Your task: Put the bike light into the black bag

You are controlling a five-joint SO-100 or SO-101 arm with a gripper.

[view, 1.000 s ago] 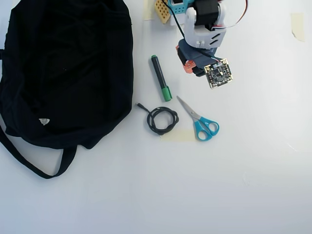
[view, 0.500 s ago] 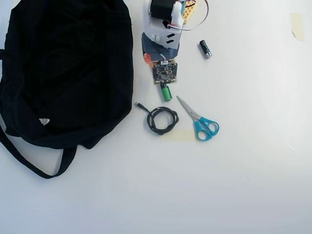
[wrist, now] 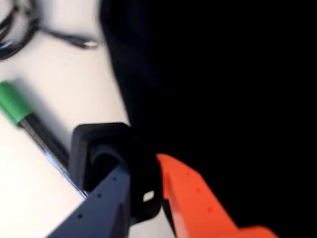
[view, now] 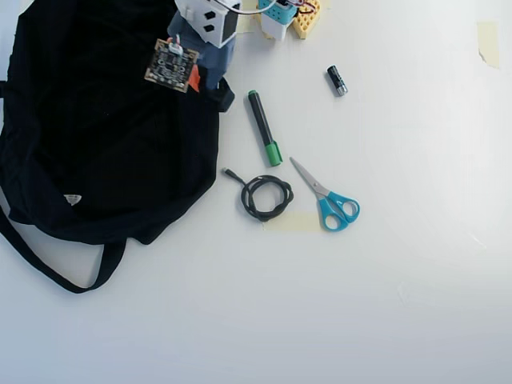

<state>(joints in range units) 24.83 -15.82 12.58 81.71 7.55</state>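
The light (wrist: 106,153) is held clamped in the gripper (wrist: 146,191), at the right rim of the bag (view: 104,128) near the desk's top edge. It should be carried further over the fabric, clear of the rim, before the jaws are parted, lest it drop beside the marker (view: 263,128). The arm is reached leftward from its base, wrist pitched down.

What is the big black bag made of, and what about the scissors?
The black bag looks like soft matte cloth: it slumps in folds and its strap lies limp. The scissors seem to have shiny metal blades, grey and pale, and smooth blue handles, probably plastic.
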